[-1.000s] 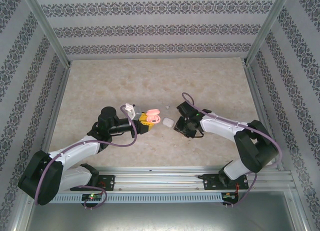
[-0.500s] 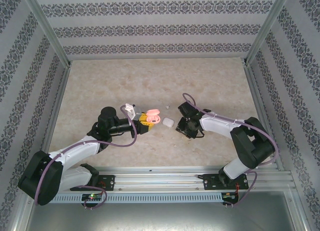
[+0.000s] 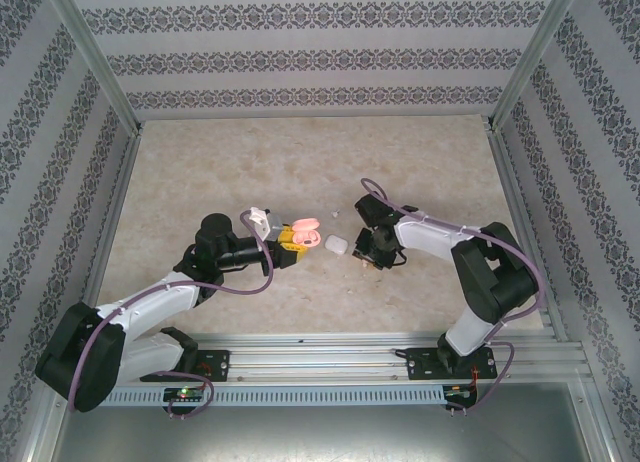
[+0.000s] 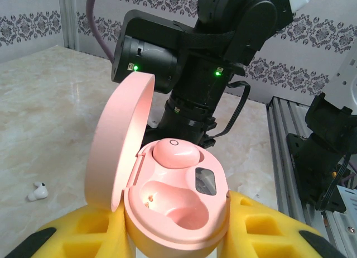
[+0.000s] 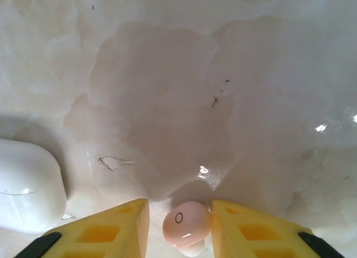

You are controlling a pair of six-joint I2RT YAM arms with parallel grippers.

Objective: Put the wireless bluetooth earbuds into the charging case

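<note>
Gripper R nearer white case

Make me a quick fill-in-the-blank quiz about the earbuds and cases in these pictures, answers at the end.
1. The left gripper holds the pink charging case with its lid ____.
2. Inside it, only ____ of the two slots holds a seated earbud.
3. The loose earbud between the right gripper's fingers is ____ in colour.
4. The second case, beside that gripper, is ____ in colour.

Answers: open; one; pink; white.
</note>
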